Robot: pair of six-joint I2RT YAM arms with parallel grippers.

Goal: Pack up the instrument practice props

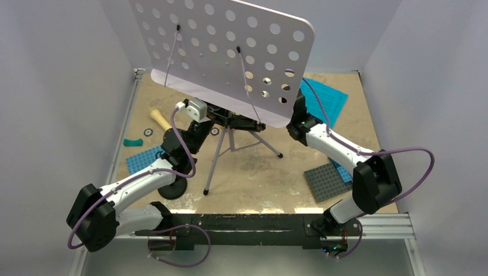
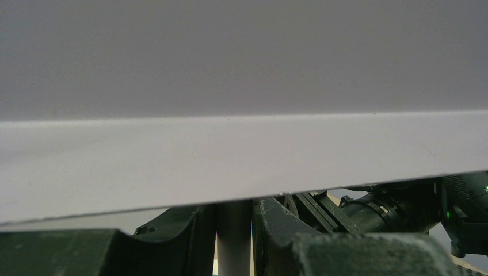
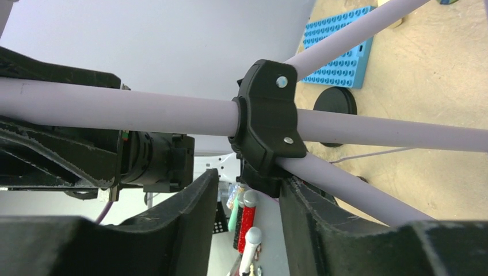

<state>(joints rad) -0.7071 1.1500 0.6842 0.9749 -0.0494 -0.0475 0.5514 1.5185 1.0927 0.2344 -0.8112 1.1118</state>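
Standing near the middle of the bench [image 1: 259, 172], the lavender music stand [image 1: 230, 52] has its big plate full of holes up high. Its tripod legs are spread wide, and two of its feet can be seen on the bench. It is too big to put away like this, so I think the job right now is to fold it.

The left end effector [image 2: 233, 233] is just under the plate. Its fingers [image 2: 172, 244] sit tight against both sides of the thin post [image 3: 144, 109], so it looks clamped on the stand. That grip likely holds the stand steady so it does not tip.

The right end effector [image 3: 247, 213] is lower down, at the black hub [image 3: 267, 115] where the legs meet the post. Its fingers are apart, one on each side of the hub's bottom part. They are not squeezing it, as far as I can see. From there it could push the hub along the post to close the legs.

The other props lie around the stand. The teal sheet-music pages [image 1: 328, 98] lie flat behind it on the right. The cream toy microphone [image 1: 160, 119] lies on the left. The black mic stand [image 1: 175, 191] has its round base partly under the left arm. A blue baseplate [image 1: 144, 158] and a grey baseplate [image 1: 327, 181] lie nearby.
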